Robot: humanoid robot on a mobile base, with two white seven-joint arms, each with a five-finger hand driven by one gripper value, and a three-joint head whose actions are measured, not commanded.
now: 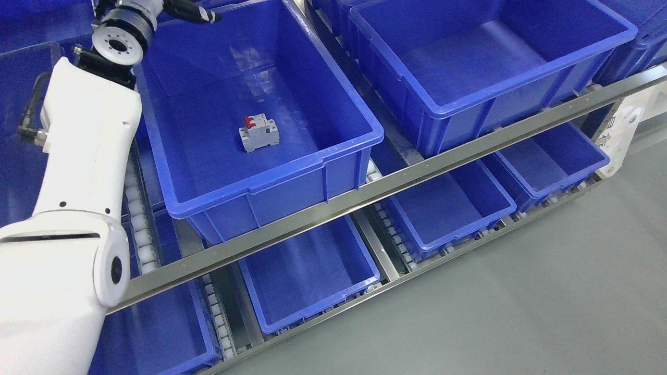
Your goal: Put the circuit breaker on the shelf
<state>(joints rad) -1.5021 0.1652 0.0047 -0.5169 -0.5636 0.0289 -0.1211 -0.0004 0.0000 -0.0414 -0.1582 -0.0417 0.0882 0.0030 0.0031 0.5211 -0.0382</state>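
Note:
A grey circuit breaker (259, 133) with a red switch lies on the floor of a large blue bin (359, 136) on the upper shelf level. My left arm rises from the lower left along the bin's left side. Its hand (190, 10) is at the top edge of the picture, above the bin's far left corner, well away from the breaker. Dark fingers (208, 15) stick out over the bin with nothing in them. The right arm does not show.
A second large blue bin (521, 73) stands to the right on the same level. A metal rail (417, 174) runs along the shelf front. Smaller blue bins (307, 271) sit on roller tracks on the lower level. Grey floor fills the lower right.

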